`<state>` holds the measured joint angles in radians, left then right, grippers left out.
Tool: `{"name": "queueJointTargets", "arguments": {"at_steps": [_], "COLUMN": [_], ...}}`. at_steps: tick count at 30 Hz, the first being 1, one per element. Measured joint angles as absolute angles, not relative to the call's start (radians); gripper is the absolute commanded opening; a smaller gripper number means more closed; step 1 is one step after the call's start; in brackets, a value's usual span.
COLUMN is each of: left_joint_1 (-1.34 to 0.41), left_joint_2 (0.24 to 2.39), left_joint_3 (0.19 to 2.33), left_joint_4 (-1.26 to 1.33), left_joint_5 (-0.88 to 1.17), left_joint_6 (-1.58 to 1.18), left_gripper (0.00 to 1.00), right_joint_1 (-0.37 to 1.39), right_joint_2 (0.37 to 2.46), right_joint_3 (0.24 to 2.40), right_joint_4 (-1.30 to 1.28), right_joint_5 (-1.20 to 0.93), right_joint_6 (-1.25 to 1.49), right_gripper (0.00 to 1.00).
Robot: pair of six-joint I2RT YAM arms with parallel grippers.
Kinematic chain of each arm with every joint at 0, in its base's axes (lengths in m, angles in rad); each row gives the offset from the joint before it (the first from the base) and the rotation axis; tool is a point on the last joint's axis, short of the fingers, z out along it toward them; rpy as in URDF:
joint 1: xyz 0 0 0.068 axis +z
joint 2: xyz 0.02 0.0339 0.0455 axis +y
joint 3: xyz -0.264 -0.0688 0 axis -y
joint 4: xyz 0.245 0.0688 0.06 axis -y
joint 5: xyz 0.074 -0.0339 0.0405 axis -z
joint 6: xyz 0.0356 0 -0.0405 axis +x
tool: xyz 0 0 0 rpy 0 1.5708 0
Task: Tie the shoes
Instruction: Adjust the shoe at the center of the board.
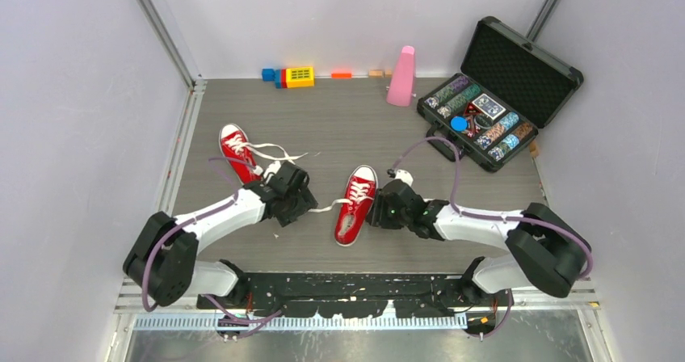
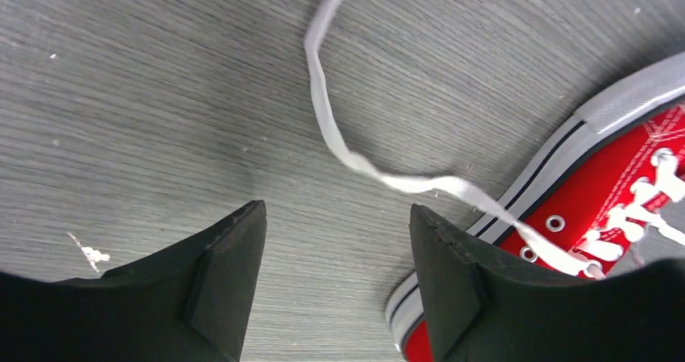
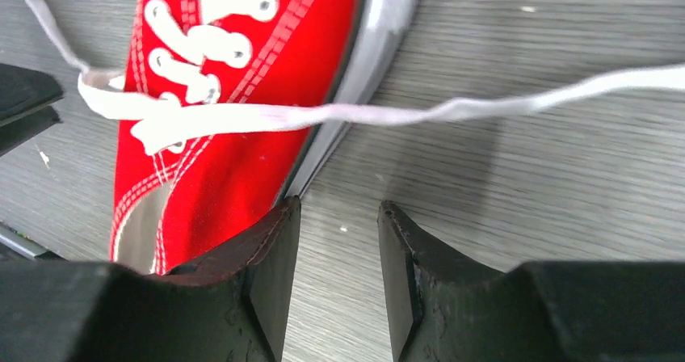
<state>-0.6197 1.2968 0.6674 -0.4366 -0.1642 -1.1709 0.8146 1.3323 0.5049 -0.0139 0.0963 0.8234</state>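
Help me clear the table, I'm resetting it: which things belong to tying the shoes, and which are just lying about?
For the job: near red shoe, far red shoe, loose white lace, left claw, right claw.
Lying about: open chip case, pink tapered object, coloured blocks by the back wall.

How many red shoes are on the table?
2. The left shoe lies beyond the left gripper, to its left. The centre shoe lies between that gripper and the right gripper. None seems hidden.
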Motion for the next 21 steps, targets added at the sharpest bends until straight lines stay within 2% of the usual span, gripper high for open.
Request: {"name": "queueJointTargets", "arguments": {"at_steps": [7, 16, 21], "left_joint_1": [-0.619, -0.599, -0.575], "left_joint_2": [1.401, 1.511, 1.526], "left_joint_3": [0.749, 0.819, 0.845], "left_joint_4": [-0.485, -0.490, -0.496], "left_joint_5": [-0.202, -0.246, -0.277], "left_joint_6": [-1.162, -1.166, -1.156], "left_gripper": [0.62, 0.59, 0.59], "right_joint_1": [0.881, 0.880, 0.867], "right_joint_2": [1.391, 1.240, 1.227], "right_joint_3": [0.550, 0.497, 0.512], "right_joint_4": [0.013, -0.076, -0.168], "right_joint_5": [0.109, 0.176, 0.270], "right_joint_6": [0.842, 0.829, 0.824], "right_gripper": [0.46, 0.50, 0.46]}}
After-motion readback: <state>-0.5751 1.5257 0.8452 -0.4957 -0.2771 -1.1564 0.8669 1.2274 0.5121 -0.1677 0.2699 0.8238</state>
